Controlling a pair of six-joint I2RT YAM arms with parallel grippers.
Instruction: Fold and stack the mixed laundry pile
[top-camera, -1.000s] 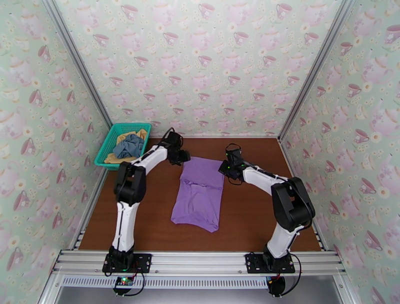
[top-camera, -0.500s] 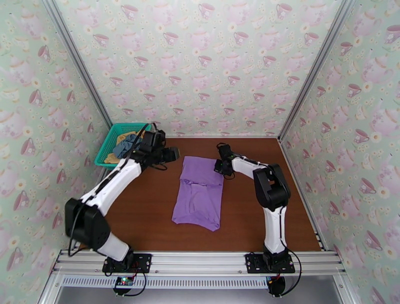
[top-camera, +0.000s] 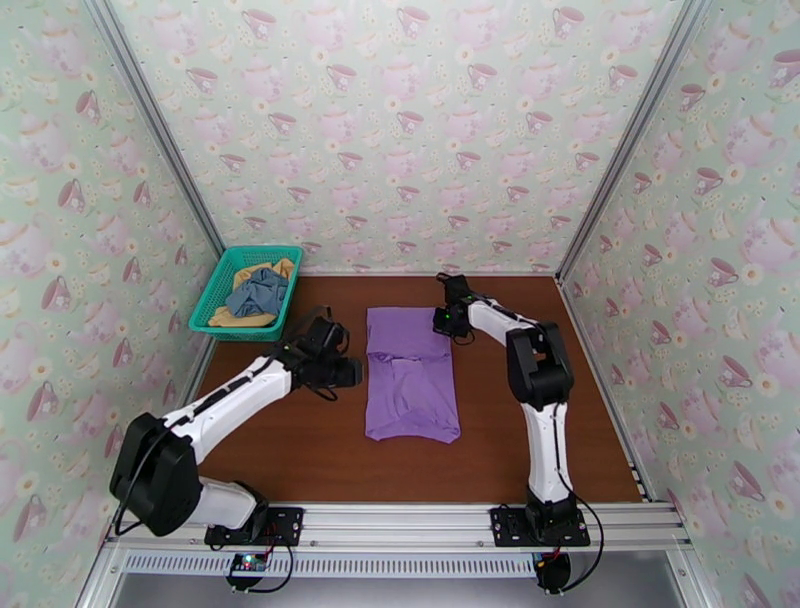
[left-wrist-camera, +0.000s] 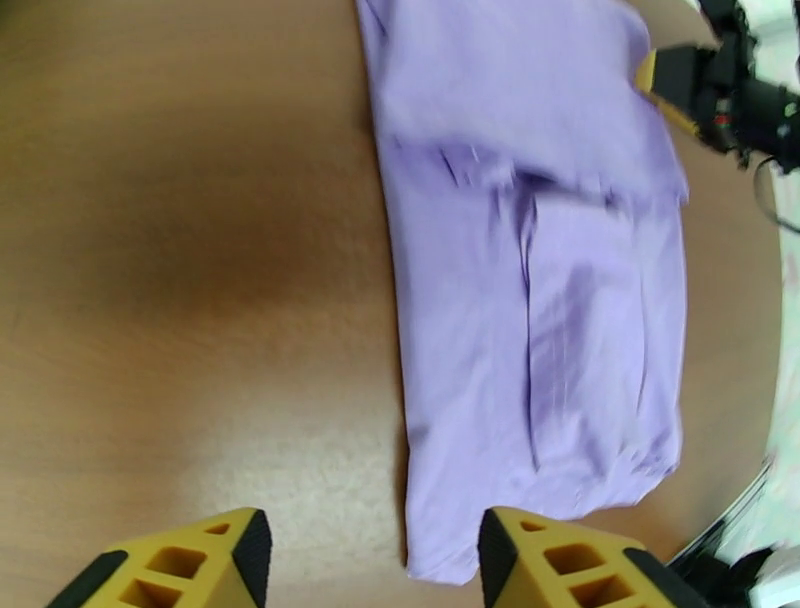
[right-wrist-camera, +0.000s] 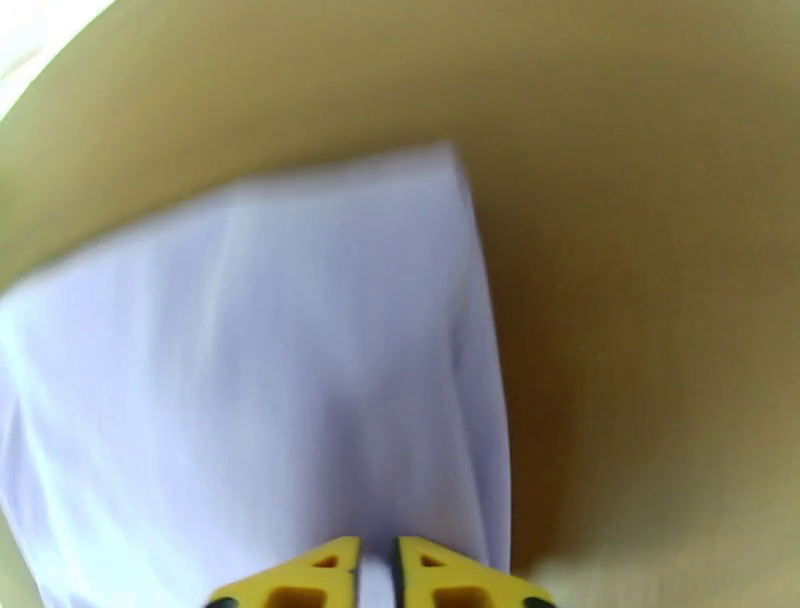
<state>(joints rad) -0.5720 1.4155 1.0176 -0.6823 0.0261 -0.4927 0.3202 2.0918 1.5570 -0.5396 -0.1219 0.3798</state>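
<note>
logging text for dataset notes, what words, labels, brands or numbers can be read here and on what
No text can be read anywhere.
purple T-shirt: plain cloth as it lies, no lettering on the side facing up.
teal basket: no label or brand to be seen.
wallpaper: teapot and teacup pattern, no words.

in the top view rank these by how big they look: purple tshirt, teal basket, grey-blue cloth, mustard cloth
1. purple T-shirt, spread flat
2. teal basket, somewhat smaller, and farther from the camera
3. grey-blue piece
4. mustard-yellow piece: only edges show under the grey-blue one, so its real size is unsure
</note>
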